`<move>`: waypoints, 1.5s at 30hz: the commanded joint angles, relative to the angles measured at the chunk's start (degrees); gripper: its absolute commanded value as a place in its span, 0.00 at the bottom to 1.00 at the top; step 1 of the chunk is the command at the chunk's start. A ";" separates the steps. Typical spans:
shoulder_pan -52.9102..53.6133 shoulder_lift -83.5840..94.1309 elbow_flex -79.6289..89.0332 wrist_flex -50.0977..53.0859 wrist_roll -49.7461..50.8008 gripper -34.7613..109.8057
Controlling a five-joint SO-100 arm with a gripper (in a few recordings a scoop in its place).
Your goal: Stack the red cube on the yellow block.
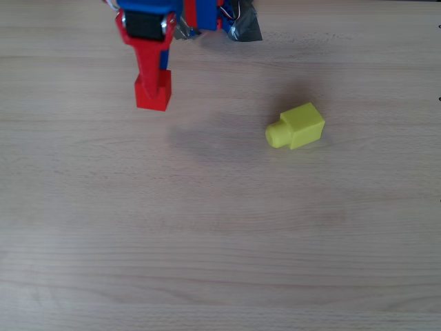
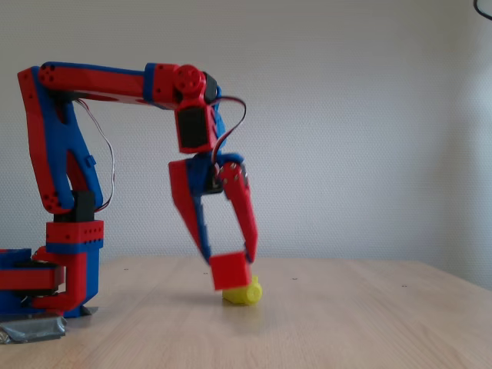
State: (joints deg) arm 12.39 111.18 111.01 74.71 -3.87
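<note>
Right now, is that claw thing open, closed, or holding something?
Tool: closed on the red cube, holding it off the table; the yellow block lies apart from it in the overhead view.

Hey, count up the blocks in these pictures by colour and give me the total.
Red: 1, the red cube, held off the table by the gripper.
Yellow: 1, the yellow block, lying on the table.
Total: 2
</note>
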 commanded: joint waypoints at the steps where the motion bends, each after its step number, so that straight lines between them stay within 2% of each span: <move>1: -5.71 5.36 -5.45 1.67 1.58 0.32; 10: -23.12 5.45 -9.49 3.52 8.00 0.32; 18: -32.08 2.99 -10.02 2.64 11.25 0.32; 45: -41.57 -5.10 -2.90 -5.36 15.21 0.32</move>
State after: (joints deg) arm -28.12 104.68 109.25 69.87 10.37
